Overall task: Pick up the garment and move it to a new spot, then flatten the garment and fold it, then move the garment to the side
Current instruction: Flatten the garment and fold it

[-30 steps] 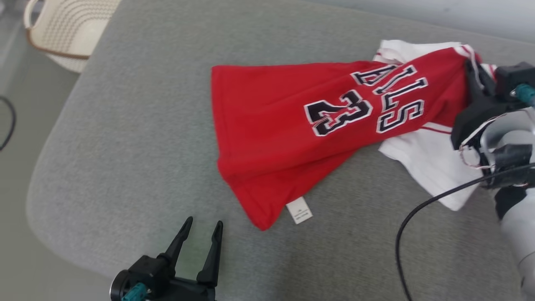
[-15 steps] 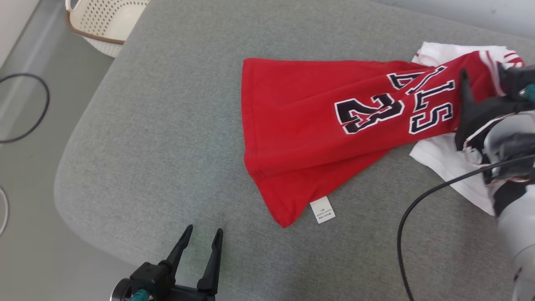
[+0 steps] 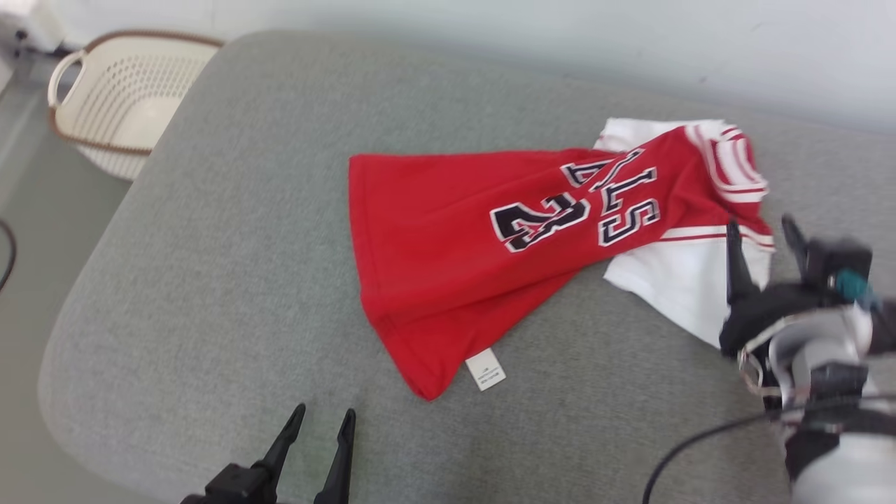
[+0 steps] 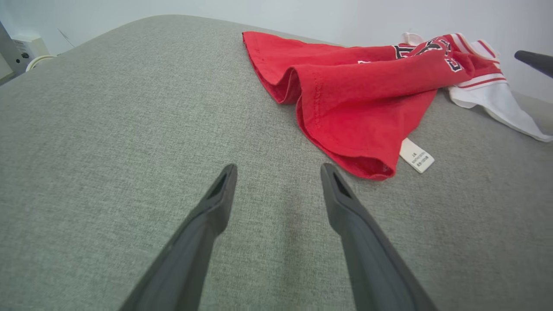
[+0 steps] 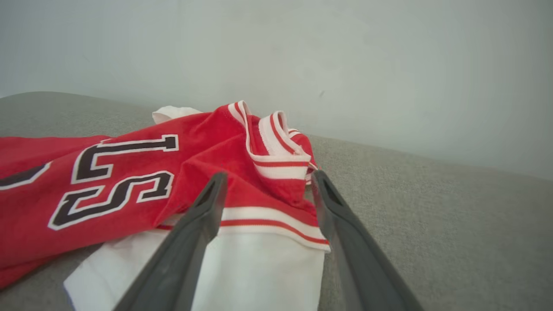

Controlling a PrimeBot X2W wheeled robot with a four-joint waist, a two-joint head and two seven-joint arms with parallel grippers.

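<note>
Nearest me, at 7 o'clock in the head view, the left gripper (image 3: 323, 413) hovers over bare grey cushion (image 3: 210, 280). Its fingers are spread wide with nothing between them, and its body is cut off by the picture's bottom edge. Just beyond it, toward 1 o'clock, lies the hem of the garment (image 3: 448, 245), a red jersey, with a small white label (image 3: 485, 369) sticking out. The label's print is too small to read.

The garment rests on the middle of the cushion and stretches toward 2 o'clock, with neither gripper holding it. It is doubled over along its length, so the hem shows as a rolled double edge in the left wrist view. The lettering is creased, with its first letters lost in a fold.

At 4 o'clock the right gripper (image 3: 759, 224) stands with its fingers apart and empty. Its tips are just above the white sleeve (image 3: 679, 280) and pointing at the striped collar (image 3: 728, 161). Whether they brush the cloth I cannot tell, and that arm is blurred. A second white sleeve peeks out beyond the collar, mostly buried under the red.

I judge the carrying step to be over, with the garment laid down. The flattening, the folding and the move to the side are all still to do.

Farther off, at 10 o'clock, a pale basket (image 3: 119, 105) sits on the floor, and behind everything is a plain wall (image 3: 490, 42).
</note>
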